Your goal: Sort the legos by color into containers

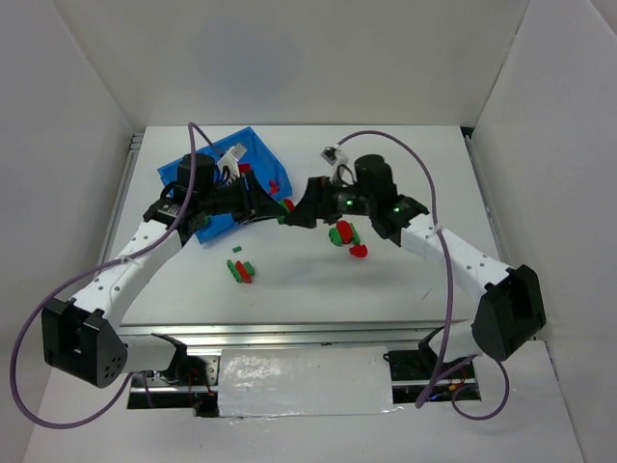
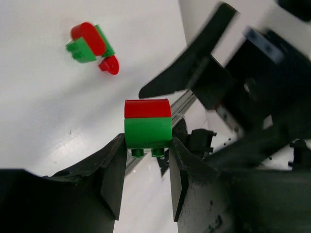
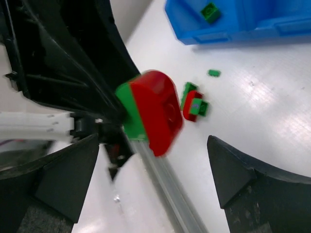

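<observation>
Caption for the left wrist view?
Left hand grips a red-green brick pair by its green half; loose bricks lie beyond.

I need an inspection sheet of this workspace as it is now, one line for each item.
Surface: white table, loose bricks on it.
Job's things: blue bin with a green brick inside; red-green pair held; brick clusters on the table.
Clutter: nothing seen.
Grippers: left gripper shut on the pair; right gripper open, fingers wide of the pair.
Cables: purple cables looping from both arms.
Surroundings: white walls.
</observation>
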